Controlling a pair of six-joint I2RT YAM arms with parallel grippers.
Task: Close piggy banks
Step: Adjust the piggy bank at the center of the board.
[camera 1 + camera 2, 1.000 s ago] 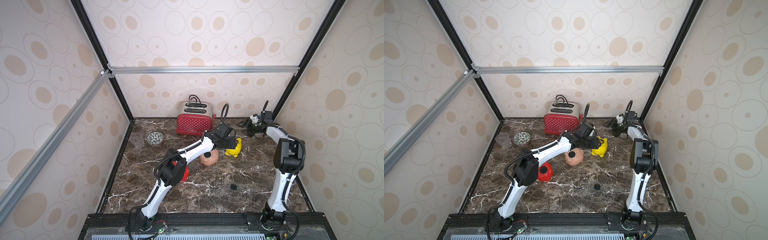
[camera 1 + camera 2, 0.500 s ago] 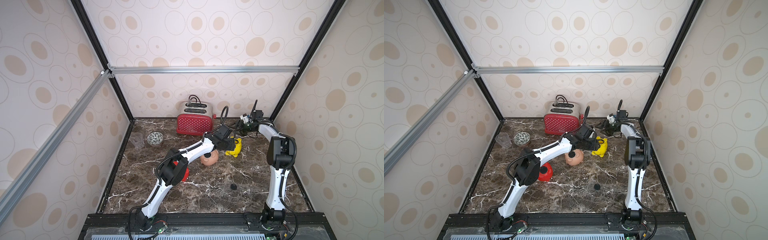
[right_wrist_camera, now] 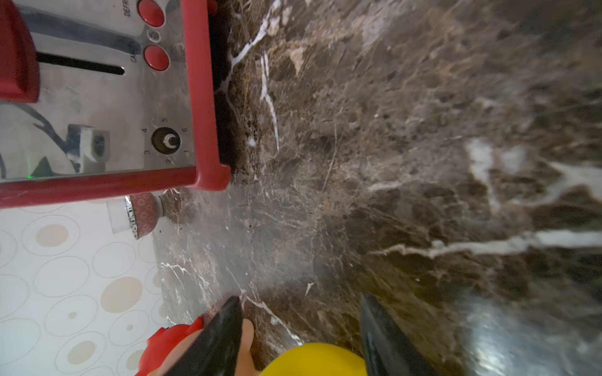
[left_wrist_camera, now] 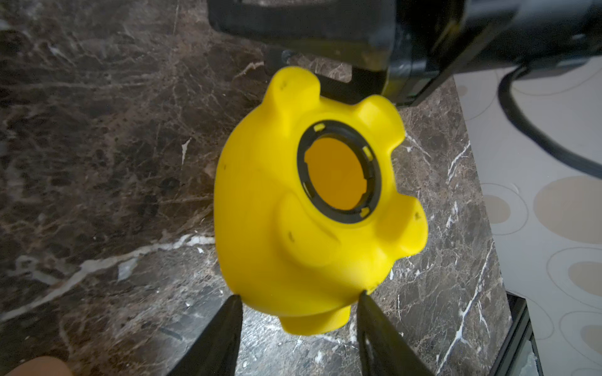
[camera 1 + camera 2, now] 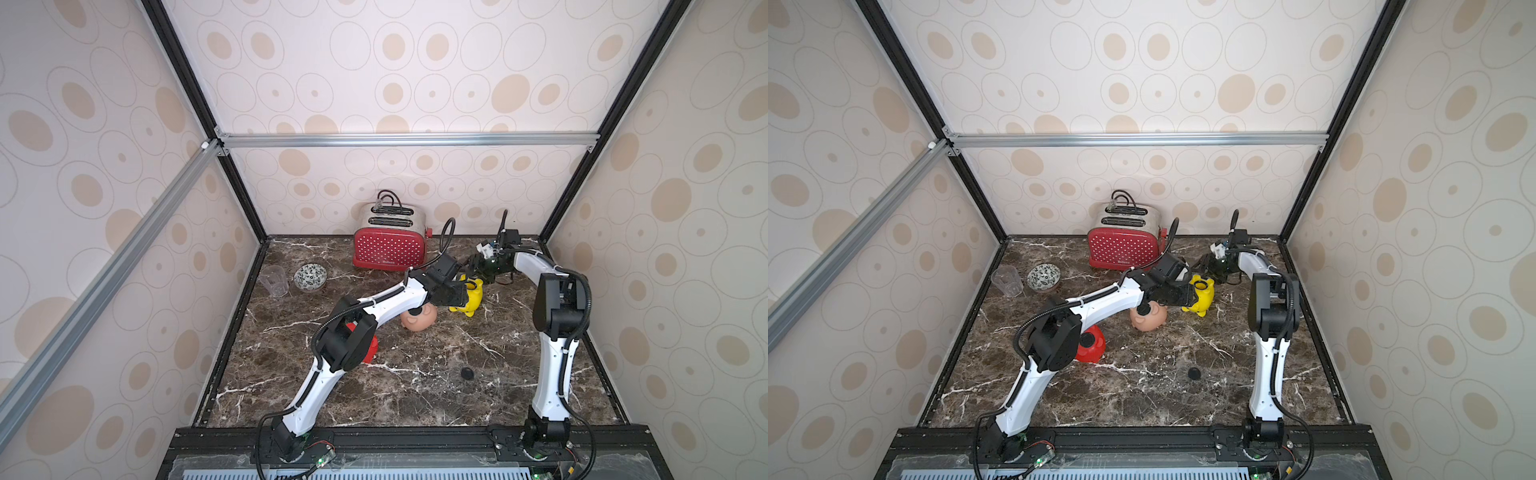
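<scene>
Left wrist view: yellow piggy bank (image 4: 277,228) belly-up, left hand (image 4: 298,296) straddling its near end, grip unclear.

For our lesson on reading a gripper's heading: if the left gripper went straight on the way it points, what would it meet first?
The yellow piggy bank, lying belly hole up: its near end sits between the fingertips of the left gripper, seemingly touching them.

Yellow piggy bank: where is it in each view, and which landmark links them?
Top view: yellow piggy bank, rear right of centre.
Top view: yellow piggy bank, same spot.
Left wrist: centre, belly hole open.
Right wrist: bottom edge, cropped.
Landmark: toaster; missing from left wrist.
</scene>
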